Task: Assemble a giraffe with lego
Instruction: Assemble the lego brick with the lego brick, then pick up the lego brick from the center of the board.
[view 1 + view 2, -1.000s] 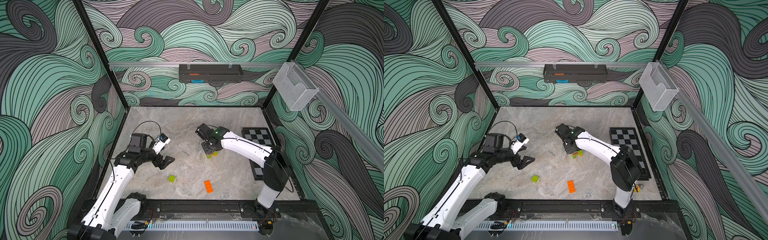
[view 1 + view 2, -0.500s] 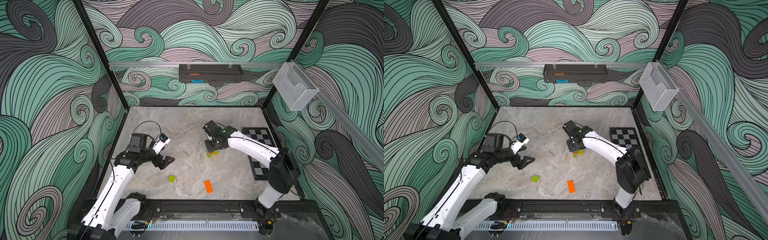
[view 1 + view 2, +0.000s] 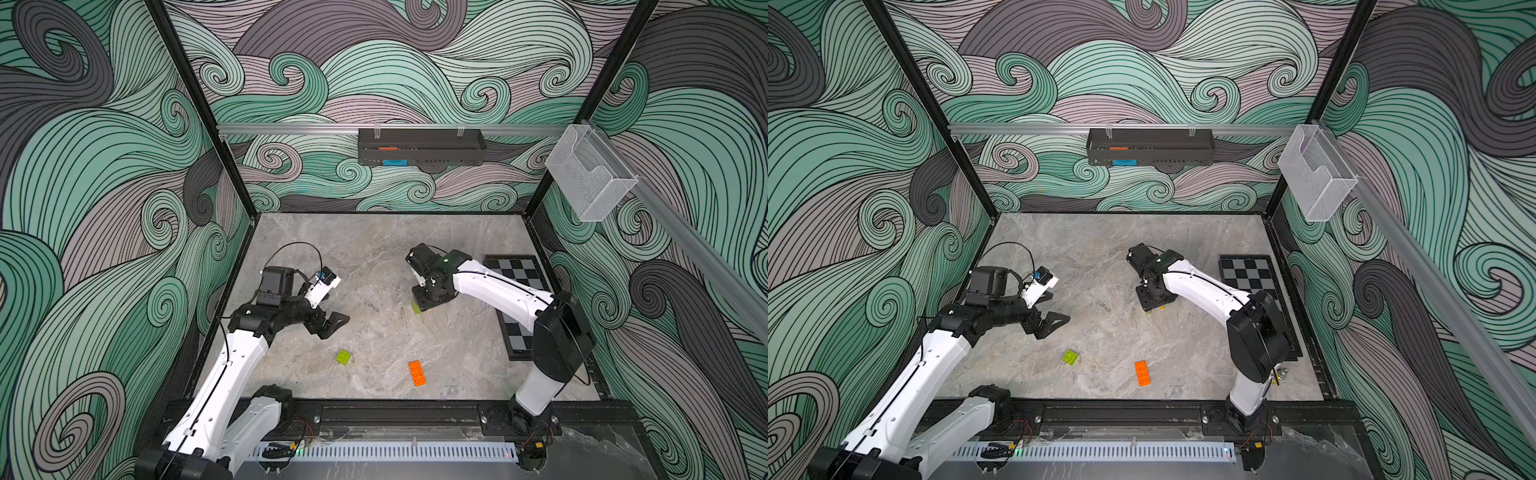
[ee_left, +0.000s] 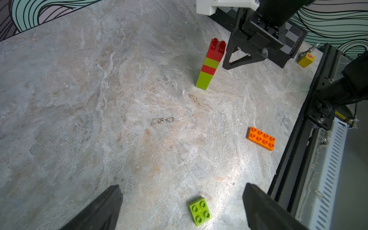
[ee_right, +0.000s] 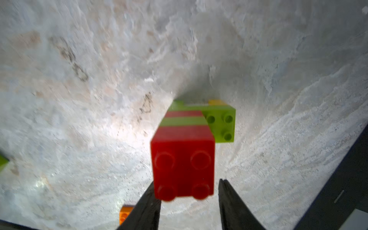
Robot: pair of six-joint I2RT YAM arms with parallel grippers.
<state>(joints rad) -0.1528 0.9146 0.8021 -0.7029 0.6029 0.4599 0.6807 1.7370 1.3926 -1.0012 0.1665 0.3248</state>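
The half-built giraffe (image 4: 211, 65), a red-and-lime banded tower, is standing in the middle of the table (image 4: 79, 99). The right gripper (image 5: 187, 181) is straddling its red top, jaws slightly wider than it. The left gripper (image 4: 182, 186) is hovering wide open near the table's left edge.

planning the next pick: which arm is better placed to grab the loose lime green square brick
Left. The left gripper is open and empty, with the lime green square brick lying just ahead of it. The right gripper flanks the red top of the giraffe's neck, farther away.
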